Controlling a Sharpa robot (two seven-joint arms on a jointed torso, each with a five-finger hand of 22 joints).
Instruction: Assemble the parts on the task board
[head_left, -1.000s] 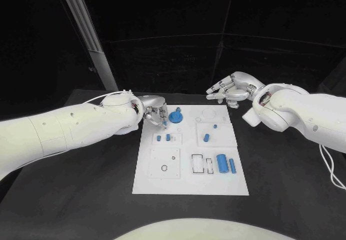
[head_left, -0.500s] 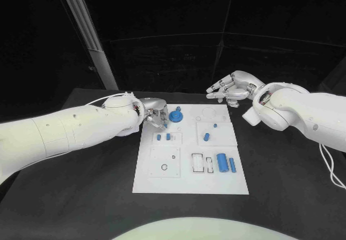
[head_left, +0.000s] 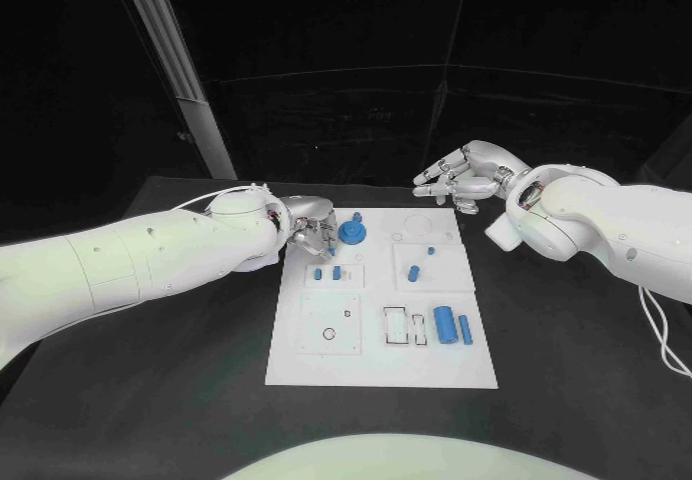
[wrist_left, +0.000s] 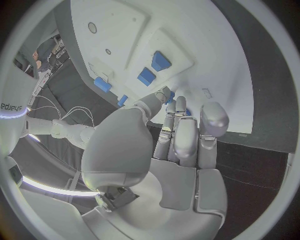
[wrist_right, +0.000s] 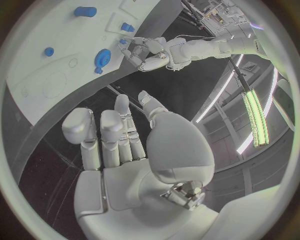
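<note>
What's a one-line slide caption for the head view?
Robot's left hand at the far left edge of the white task board beside a round blue part; right hand hovers empty beyond the far edge.

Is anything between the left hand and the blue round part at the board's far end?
Nothing visible. The left hand sits at the task board's far left edge, right beside the blue round part, with only bare board between them.

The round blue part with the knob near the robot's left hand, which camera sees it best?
The head view: the round blue part sits unblocked on the task board, beside the left hand. The right wrist view shows it small and bent. In the left wrist view I cannot tell it apart.
</note>
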